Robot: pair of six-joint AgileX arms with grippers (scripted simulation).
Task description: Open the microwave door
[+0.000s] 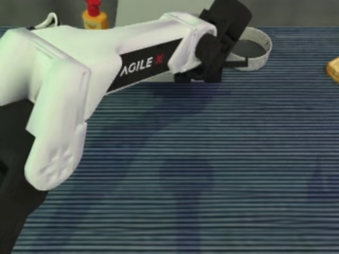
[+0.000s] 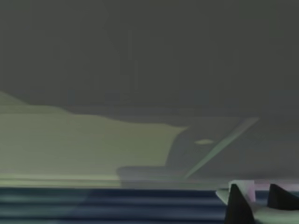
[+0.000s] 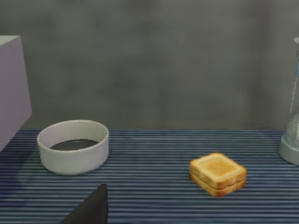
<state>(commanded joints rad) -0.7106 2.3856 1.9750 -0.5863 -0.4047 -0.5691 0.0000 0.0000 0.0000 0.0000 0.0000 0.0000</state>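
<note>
"agile x" lettering on left arm (image 1: 106,69), stretched across to far table edge; left gripper (image 1: 204,79) at microwave door (image 2: 93,144), fingers' state unreadable. right arm unseen.

Rendered kitchen tabletop: toast (image 3: 217,174), sauce bottle (image 1: 94,16), grey microwave (image 3: 13,88).

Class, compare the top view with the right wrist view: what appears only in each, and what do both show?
Only the top view shows the left arm, reaching across the far side of the table with its gripper beside the bowl, and a yellow bottle with a red cap. Only the right wrist view shows a clear glass object at its edge. Both show the round grey bowl, the toast and the striped blue table.
</note>
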